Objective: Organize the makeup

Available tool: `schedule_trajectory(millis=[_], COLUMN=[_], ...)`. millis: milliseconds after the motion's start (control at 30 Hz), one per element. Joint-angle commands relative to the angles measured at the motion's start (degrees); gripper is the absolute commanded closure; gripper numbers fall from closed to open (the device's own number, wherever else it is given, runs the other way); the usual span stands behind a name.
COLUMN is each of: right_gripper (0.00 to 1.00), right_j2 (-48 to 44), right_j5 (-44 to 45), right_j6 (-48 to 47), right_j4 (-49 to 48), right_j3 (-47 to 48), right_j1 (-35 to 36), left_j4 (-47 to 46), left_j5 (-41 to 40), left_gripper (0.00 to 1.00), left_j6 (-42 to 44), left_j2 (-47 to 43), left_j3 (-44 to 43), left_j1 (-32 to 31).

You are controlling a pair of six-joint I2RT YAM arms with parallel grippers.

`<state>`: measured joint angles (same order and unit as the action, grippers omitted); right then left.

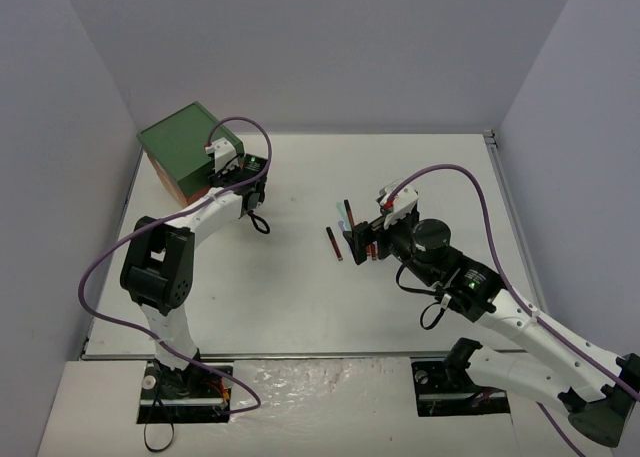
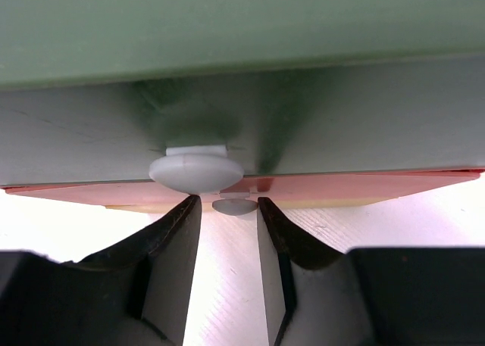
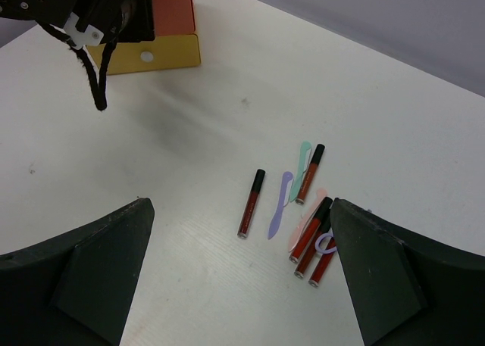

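Clearly the job has barely begun: every piece of makeup in sight lies loose on the bench [image 1: 300,297], and nothing shows inside the drawer box [image 1: 180,142] at the upper left of the overhead view. In the right wrist view the items sit in a loose group at the lower centre. One dark-red stick [image 3: 251,204] lies alone to the left, with a purple tool [image 3: 279,204] just beside it. Above right of those, a teal tool [image 3: 302,158] touches a second stick [image 3: 309,174]. Further down, three more sticks [image 3: 311,244] are bunched together with a pale pink piece among them. No sponges and no round green piece can be seen in any view. The right claw [image 3: 241,206] hangs above this group with its jaws spread wide, holding nothing. The left claw [image 2: 227,200] is up against the front of the box, its jaws at a narrow gap. Its tips sit just under a large grey knob [image 2: 195,172] and flank a smaller knob [image 2: 235,206] lower down, and whether they touch it is not clear. No drawer looks pulled out. By my reading, a drawer has yet to be opened and all the sorting is left to do.
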<state>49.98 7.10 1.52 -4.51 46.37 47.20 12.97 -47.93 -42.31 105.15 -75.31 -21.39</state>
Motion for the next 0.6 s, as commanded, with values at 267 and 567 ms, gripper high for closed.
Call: schedule_trajectory(millis=[267,567], right_gripper=[0.00,0.00], right_j2=[-0.3,-0.4], right_j5=[-0.7,-0.6], right_j6=[0.0,-0.2], right_j4=[-5.1,-5.2], right_j3=[0.1,0.2], right_j1=[-0.3,-0.3], left_j4=[-1.6,1.2], left_j5=[-1.9,-1.1], left_gripper=[0.96,1.00], left_j6=[-1.9,-4.9], left_j2=[-1.3,-6.0], left_j3=[-3.7,0.0], left_j1=[0.1,-2.8])
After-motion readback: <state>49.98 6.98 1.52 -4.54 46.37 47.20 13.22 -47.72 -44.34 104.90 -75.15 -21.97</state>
